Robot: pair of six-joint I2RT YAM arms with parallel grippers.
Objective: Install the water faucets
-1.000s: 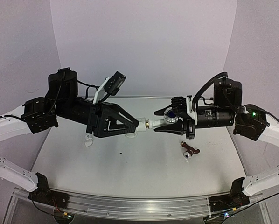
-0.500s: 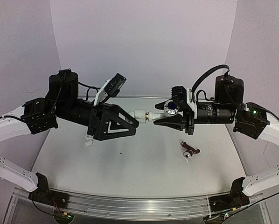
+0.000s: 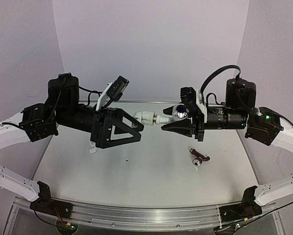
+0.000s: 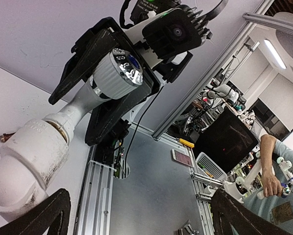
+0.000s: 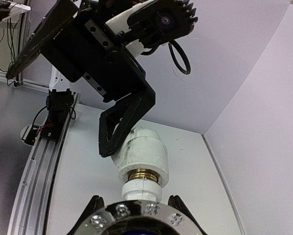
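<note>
elbow fitting (image 3: 145, 117) left of faucet (image 3: 172, 115), small part (image 3: 199, 159) on table (image 3: 151, 181)

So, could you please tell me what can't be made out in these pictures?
- Thread engagement: only a brass ring shows between the white plastic faucet and the white elbow fitting.
- Faucet spout: hidden by the right gripper in every view.
- Small brown-and-silver part on the table: too small to identify.

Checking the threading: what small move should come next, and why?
Probably the left end effector should keep pushing the fitting around on the faucet the right end effector holds, since brass thread remains exposed.
</note>
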